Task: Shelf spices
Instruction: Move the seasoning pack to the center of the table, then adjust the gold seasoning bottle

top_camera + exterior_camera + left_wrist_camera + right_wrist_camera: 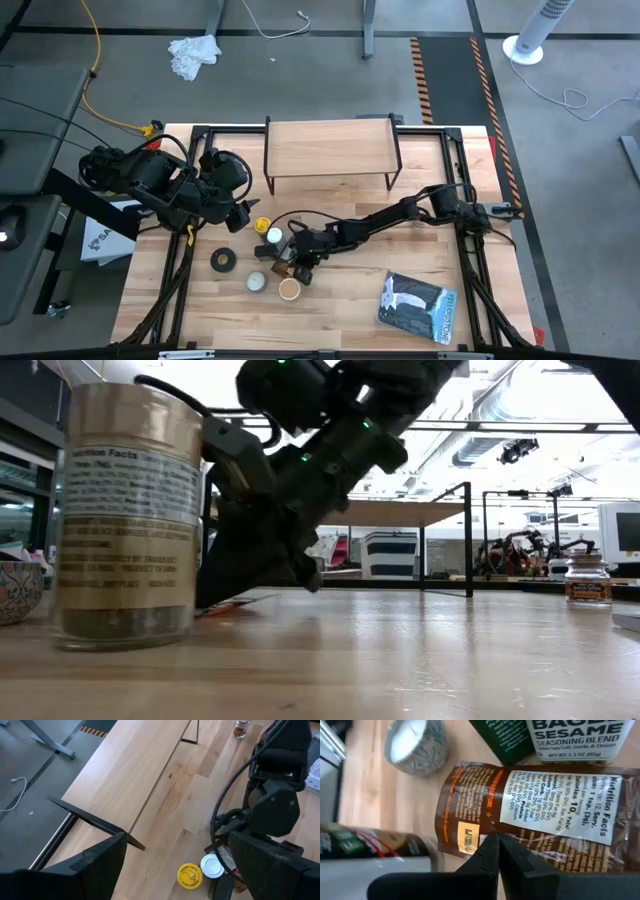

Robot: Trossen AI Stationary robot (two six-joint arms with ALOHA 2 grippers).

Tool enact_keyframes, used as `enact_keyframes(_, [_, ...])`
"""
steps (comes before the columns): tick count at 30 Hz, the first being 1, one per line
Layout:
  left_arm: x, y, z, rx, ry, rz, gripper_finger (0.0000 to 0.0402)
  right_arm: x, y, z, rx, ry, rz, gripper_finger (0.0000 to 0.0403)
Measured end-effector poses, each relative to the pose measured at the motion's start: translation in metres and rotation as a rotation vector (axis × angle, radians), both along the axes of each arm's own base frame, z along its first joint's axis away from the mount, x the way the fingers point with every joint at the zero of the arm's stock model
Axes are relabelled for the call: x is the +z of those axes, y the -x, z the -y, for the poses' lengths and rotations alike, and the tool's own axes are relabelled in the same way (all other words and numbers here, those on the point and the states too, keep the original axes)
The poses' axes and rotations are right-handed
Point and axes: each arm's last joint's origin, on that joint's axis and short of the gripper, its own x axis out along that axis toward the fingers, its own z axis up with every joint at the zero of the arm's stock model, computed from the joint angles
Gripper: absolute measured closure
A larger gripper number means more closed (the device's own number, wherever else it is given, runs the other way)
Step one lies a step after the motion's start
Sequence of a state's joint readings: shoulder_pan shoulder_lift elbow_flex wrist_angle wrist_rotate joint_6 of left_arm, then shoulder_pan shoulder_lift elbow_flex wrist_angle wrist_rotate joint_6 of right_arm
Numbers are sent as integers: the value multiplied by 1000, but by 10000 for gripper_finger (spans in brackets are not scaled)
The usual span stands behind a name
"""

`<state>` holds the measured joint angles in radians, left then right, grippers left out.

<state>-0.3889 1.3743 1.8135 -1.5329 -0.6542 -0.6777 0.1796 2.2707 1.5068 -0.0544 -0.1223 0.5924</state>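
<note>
Brown and crinkled, the flat packet [530,815] lies on the table [330,310] directly under the right pincer [498,851], its long axis running crosswise to the way the pincer points. The two dark fingers [485,855] are pressed together at their tips just above the packet's near edge. They appear to hold nothing, though whether the tips touch the packet I cannot tell.

From above, the right pincer [300,262] sits in the cluster of spices in the middle of the table, near the tan-lidded jar [289,289], with a yellow-lidded jar [262,226] and a white-capped bottle [274,236] a little farther back toward the shelf [328,146]. A small silvery tin [257,281] and a black tape roll [223,260] lie just beside the group on the left arm's side.

The left pincer [238,215] hangs with its jaws spread wide and empty, near the yellow-lidded jar and the bottle, which show between its fingers [100,865] in its own camera. The shelf stands at the far edge of the table with its plank bare, well apart from the packet.

My reading is that the right arm is much the nearer to the packet and must part its fingers across the packet's short width before it can lift anything.
</note>
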Motion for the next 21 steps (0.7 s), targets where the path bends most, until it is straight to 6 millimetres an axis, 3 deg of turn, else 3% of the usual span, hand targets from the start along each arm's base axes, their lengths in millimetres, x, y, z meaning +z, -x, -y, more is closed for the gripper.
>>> enact_keyframes(5, [-1,1,0,-1,-2,-10,58,5,-1,16,68,91,-70,403])
enact_keyframes(13, [-1,1,-1,2,-10,-16,58,21,-11,38,188,60,-58,403])
enact_keyframes(21, [-1,1,-1,3,-12,-15,58,46,-19,38,279,108,-26,403])
